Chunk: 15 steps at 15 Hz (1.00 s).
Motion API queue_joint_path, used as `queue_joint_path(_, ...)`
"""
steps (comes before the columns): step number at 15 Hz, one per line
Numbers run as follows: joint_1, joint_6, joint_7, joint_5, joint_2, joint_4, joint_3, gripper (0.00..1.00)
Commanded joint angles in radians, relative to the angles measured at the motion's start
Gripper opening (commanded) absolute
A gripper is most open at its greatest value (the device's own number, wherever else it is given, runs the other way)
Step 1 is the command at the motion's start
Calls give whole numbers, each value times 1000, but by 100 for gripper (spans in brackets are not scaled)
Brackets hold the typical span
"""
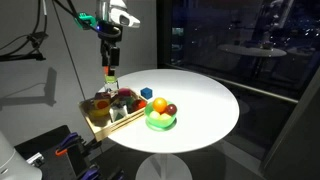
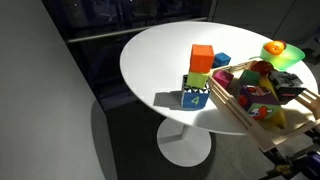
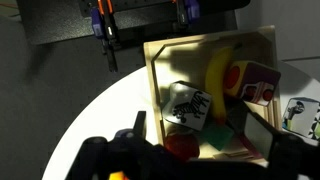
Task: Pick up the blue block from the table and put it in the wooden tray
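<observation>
Worktop (image 1: 210, 110), round and white on a pedestal, carries everything. Above its edge the white robot arm (image 1: 115, 18) reaches down over the tray end, and its end effector (image 1: 110, 55) hangs in the air, well above the toys. In the wrist view the end effector (image 3: 190, 165) shows two dark fingers (image 3: 95, 158) spread wide at the bottom of the picture, with nothing held between them; the tray lies below.

Next in size, the wooden tray (image 1: 110, 126) sits at the worktop's rim, crowded with toys. From the wrist, a yellow banana (image 3: 215, 70), a purple block (image 3: 260, 80) and a white picture block (image 3: 190, 105) lie inside its light-wood walls (image 3: 155, 90).

A bright green bowl (image 1: 160, 126) stands near the tray, holding round toy fruits. In an exterior view it sits at the far end of the tray (image 2: 235, 110).

A stack of three blocks stands just beside the tray's long side: an orange block (image 2: 202, 56) on a green block (image 2: 198, 80) on a numbered block (image 2: 196, 98).

Smallest, the blue block (image 1: 146, 92) rests on the bare worktop, outside the tray, just beyond the bowl and apart from the end effector. From the opposite side, the blue block (image 2: 222, 60) peeks out behind the stack.
</observation>
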Motion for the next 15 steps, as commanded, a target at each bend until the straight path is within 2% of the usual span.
queue_joint_path(1, -8, -2, -3, 2, 0, 2, 7, 100)
queue_joint_path(6, -8, 7, 1, 2, 3, 4, 9, 100)
queue_joint_path(15, 8, 179, 26, -5, 78, 46, 54, 100)
